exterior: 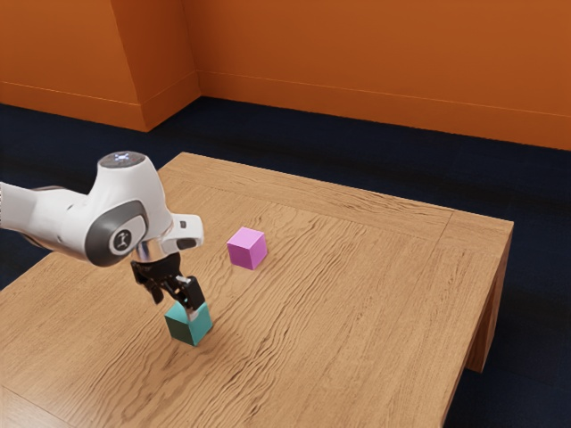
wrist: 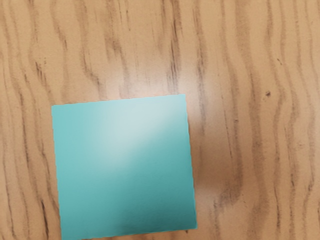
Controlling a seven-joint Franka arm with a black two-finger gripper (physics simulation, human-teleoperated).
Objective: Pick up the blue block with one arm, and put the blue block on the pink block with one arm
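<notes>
**Gripper poised over the blue block**

The gripper [exterior: 177, 299], fingers spread and clamping nothing, hangs just above the blue block [exterior: 189, 325], which rests flat on the table [exterior: 375, 294], well apart from the pink block [exterior: 247, 247]. Being a cube, it has no long axis; its sides lie slightly askew to the wood grain.

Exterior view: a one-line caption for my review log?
The tool sits at the top of the blue block, with the pink block apart from it on the wooden table.

Wooden table [exterior: 357, 294] on dark blue floor [exterior: 375, 147], prob. carpet; orange walls [exterior: 357, 45] behind.
</notes>
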